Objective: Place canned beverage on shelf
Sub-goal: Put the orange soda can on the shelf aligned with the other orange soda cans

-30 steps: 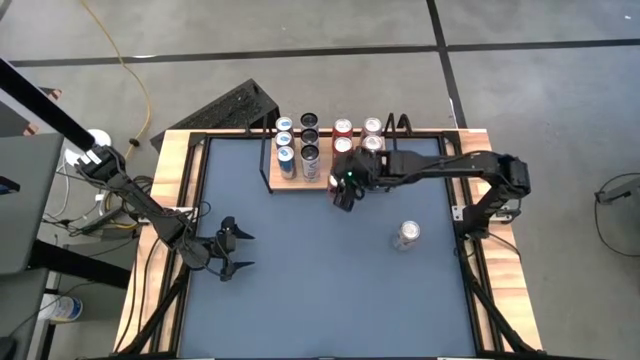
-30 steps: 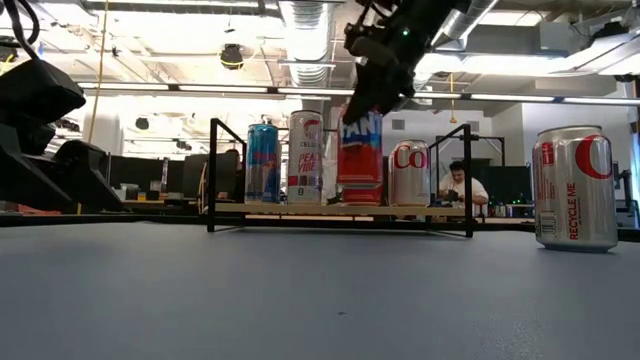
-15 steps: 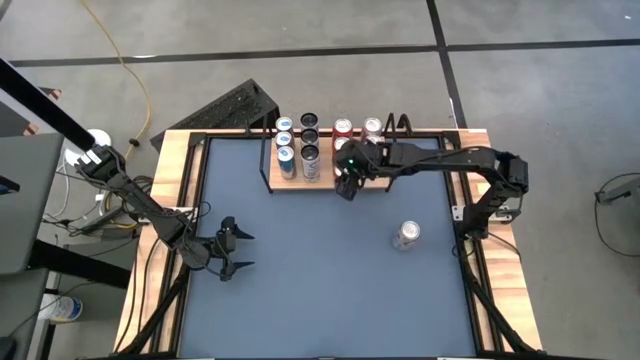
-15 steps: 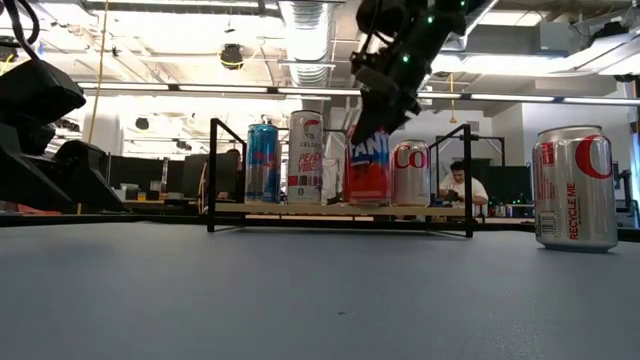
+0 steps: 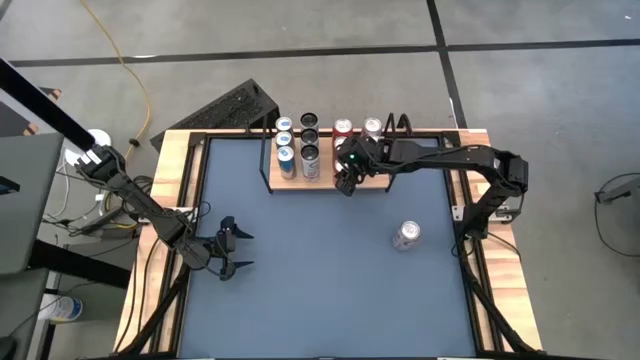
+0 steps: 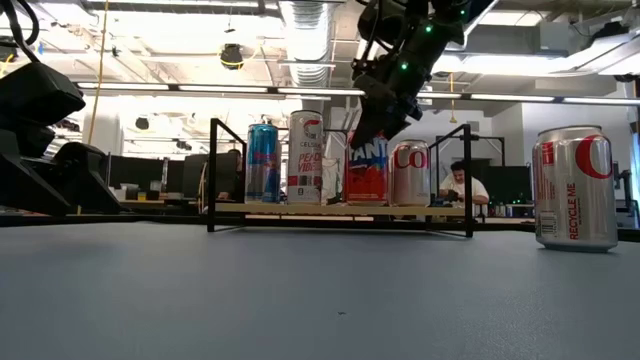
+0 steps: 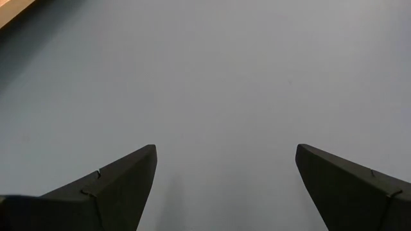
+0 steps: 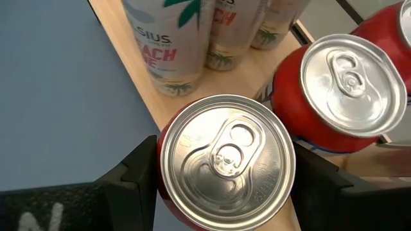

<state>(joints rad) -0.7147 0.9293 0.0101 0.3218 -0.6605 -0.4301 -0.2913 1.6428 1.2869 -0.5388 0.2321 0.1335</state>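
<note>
You have a dark-blue tabletop point(image 5: 320, 280) framed in light wood, on a grey concrete floor point(image 5: 300, 50) crossed by a yellow cable point(image 5: 125, 60). In the low view an office with bright ceiling strip lights point(image 6: 180, 90) lies behind, and a seated person point(image 6: 458, 184) shows past the small light-wood shelf with thin black wire side frames point(image 6: 340, 209), which stands at the table's far edge.

On the shelf you can read "PEACH VIBE" on the white slim can point(image 6: 305, 158); a blue slim can point(image 6: 262, 162) stands left of it and a silver-and-red can point(image 6: 409, 173) to the right. A silver-and-red can marked "RECYCLE ME" point(image 6: 574, 187) stands alone on the table, near right.

Your right gripper point(image 5: 345, 176) is clamped on the red-and-blue beverage can point(image 6: 367, 170), upright at the shelf's near edge, just beside the silver-and-red can. 1 second ago it hung higher and nearer; now it sits down at board level.

Your left gripper point(image 5: 232, 250) waits near left, fingers apart, empty.
</note>
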